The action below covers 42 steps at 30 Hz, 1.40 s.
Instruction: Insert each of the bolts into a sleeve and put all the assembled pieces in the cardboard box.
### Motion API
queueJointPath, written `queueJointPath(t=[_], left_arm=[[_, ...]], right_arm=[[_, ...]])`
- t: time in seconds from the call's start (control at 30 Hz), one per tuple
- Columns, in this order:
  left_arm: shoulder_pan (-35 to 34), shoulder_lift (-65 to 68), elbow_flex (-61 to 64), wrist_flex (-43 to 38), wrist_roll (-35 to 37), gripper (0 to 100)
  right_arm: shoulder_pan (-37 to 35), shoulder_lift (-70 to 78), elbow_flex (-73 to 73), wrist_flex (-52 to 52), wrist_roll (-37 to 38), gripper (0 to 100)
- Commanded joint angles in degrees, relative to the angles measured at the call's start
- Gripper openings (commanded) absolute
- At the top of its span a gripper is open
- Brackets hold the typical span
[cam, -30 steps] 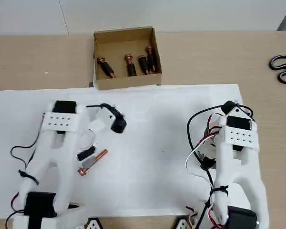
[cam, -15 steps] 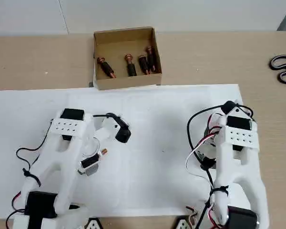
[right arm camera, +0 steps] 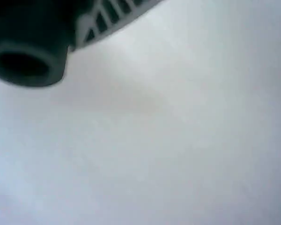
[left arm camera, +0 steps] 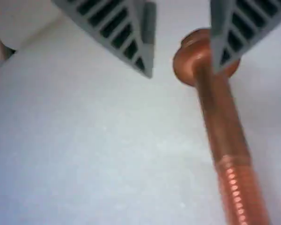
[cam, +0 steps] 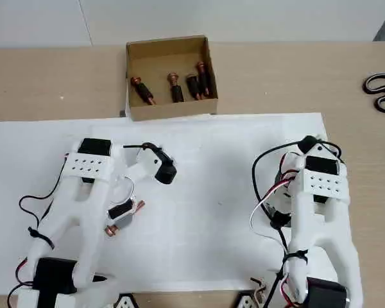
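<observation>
A copper bolt point(cam: 109, 230) lies slantwise on the white paper point(cam: 205, 192). My left gripper point(cam: 120, 215) stands over its middle. In the left wrist view the left gripper point(left arm camera: 182, 51) is open, and the bolt point(left arm camera: 225, 154) has its head just inside one grey finger point(left arm camera: 234, 33). In the right wrist view a black sleeve point(right arm camera: 28, 56) hangs above the paper against a ribbed finger point(right arm camera: 112, 18) of my right gripper, which is shut on it. The right arm point(cam: 317, 192) stands at the paper's right. The cardboard box point(cam: 170, 110) holds several assembled pieces point(cam: 175, 88).
Black-handled scissors point(cam: 382, 92) lie on the wooden table at the far right. The box sits just beyond the paper's far edge, left of centre. Cables loop around both arms.
The left arm swung right over the bolt, then came back a little to the left. The bolt stayed on the paper. The right arm kept still.
</observation>
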<state>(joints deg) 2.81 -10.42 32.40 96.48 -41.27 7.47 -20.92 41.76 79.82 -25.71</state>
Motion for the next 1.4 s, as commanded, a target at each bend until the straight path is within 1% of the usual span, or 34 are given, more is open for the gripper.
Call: queueJointPath(t=[0.0, 0.13, 0.4, 0.7, 1.1, 1.27, 1.3, 1.37], left_arm=[[0.18, -1.67, -1.98, -1.41, -0.53, 12], [0.09, -1.58, -1.98, -2.37, -0.53, 12], [0.35, -1.58, 1.98, -8.0, -0.53, 12], [0.09, -1.58, 4.26, -8.44, -0.53, 12], [0.0, -1.58, 11.74, -15.47, -0.53, 12], [0.0, -1.58, 12.0, -15.47, -0.53, 11], [0.0, -1.67, 11.91, -15.38, -0.53, 10], [0.0, -1.67, 11.74, -15.38, -0.53, 4]], right_arm=[[0.4, -0.84, -2.73, 0.22, 0.62, 0.3], [0.4, -0.84, -2.73, 0.4, 0.62, 0.3], [0.4, -0.84, -2.73, 0.57, 0.62, 0.3], [0.4, -0.84, -2.73, 0.57, 0.62, 0.3], [0.4, -0.84, -2.73, 0.57, 0.62, 0.3], [0.4, -0.84, -2.73, 0.66, 0.62, 0.3], [0.4, -0.84, -2.73, 0.66, 0.62, 0.3], [0.4, -0.84, -2.73, 0.66, 0.62, 0.3]])
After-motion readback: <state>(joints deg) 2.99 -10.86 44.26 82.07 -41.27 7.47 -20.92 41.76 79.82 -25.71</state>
